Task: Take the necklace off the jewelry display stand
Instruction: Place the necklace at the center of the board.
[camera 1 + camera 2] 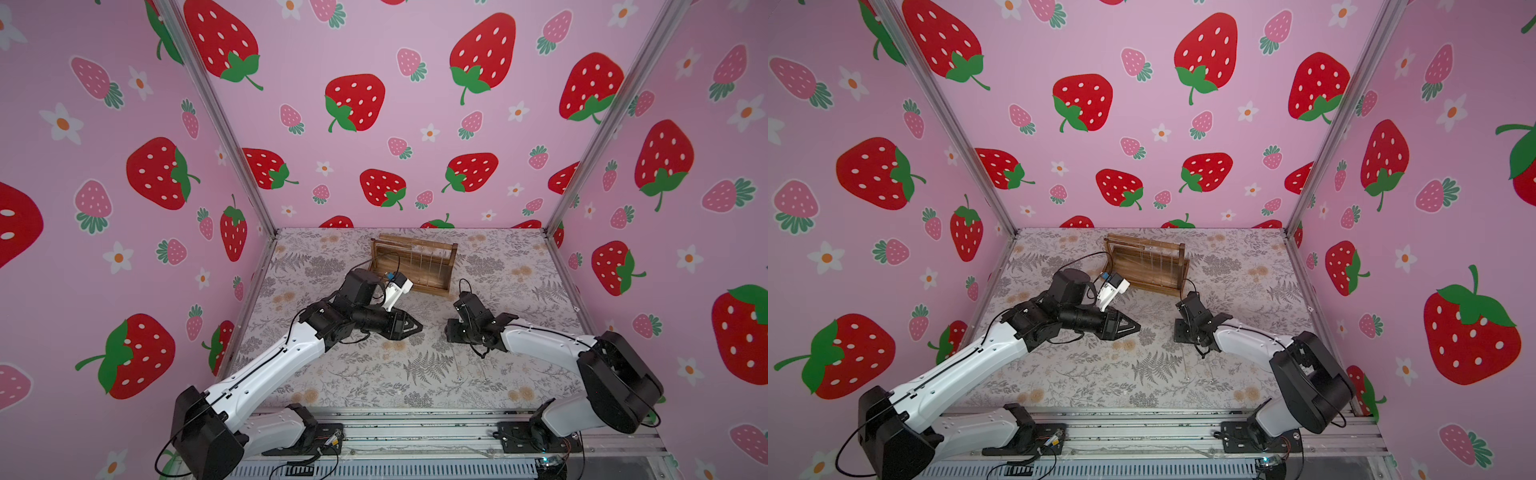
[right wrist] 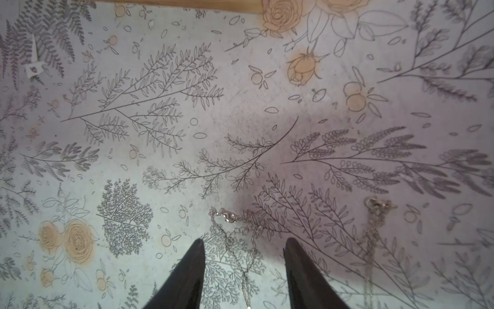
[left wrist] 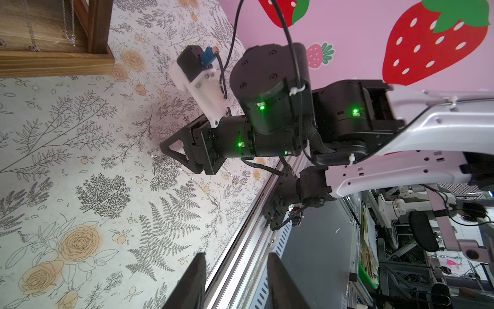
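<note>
The jewelry display stand (image 1: 432, 286) (image 1: 1154, 286) is a dark wooden rack at the back of the table, with thin chains (image 3: 68, 26) hanging from its bar. A silver necklace (image 2: 235, 230) lies on the floral tabletop. My right gripper (image 2: 244, 240) points down over it, open, with the chain between its fingers and held by neither. From the left wrist view the right gripper (image 3: 161, 146) has its tips close to the table. My left gripper (image 1: 417, 327) (image 3: 237, 255) hovers higher up, tilted downward, to the left of it, open and empty.
A second silver chain (image 2: 373, 235) lies on the tabletop beside the first; both show faintly in a top view as thin chains (image 1: 483, 370). Patterned walls close off three sides. An aluminium rail (image 3: 240, 254) runs along the front edge.
</note>
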